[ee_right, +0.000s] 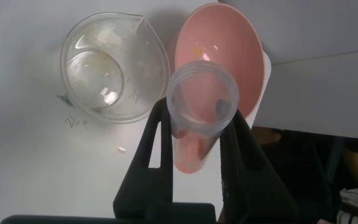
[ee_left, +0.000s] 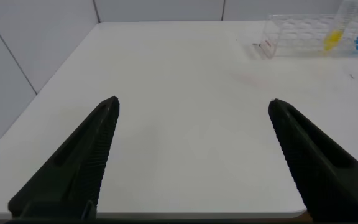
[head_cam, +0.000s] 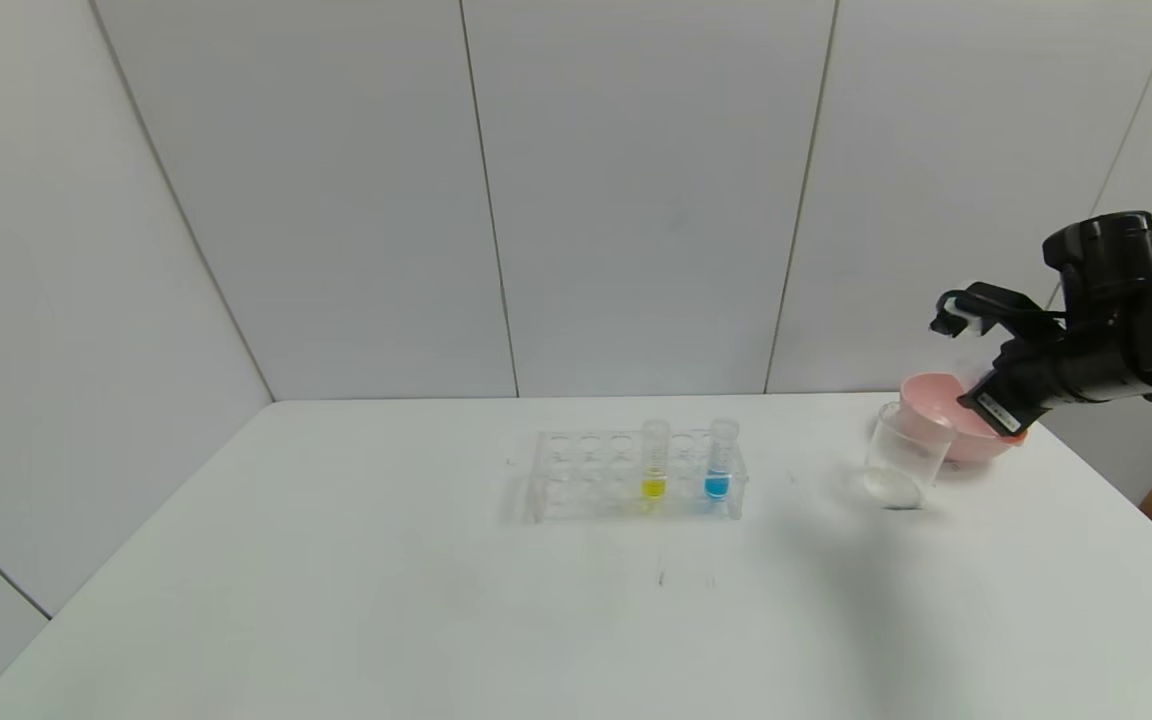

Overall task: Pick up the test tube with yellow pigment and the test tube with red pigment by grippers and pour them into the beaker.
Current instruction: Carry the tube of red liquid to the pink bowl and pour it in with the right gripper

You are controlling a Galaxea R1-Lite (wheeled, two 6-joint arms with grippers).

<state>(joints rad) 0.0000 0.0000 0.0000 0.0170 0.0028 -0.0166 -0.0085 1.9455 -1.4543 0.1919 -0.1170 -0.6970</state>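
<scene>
My right gripper is shut on the test tube with red pigment and holds it in the air over the near side of the pink bowl, just right of the beaker. The tube's open mouth faces the wrist camera and orange-red liquid sits at its rounded bottom. The beaker stands upright and looks nearly empty. The test tube with yellow pigment stands in the clear rack at the table's middle; it also shows in the left wrist view. My left gripper is open and empty in front of the table's near edge.
A pink bowl stands behind and right of the beaker, near the table's right edge. A blue-liquid tube stands in the rack right of the yellow one. White wall panels close off the back and left.
</scene>
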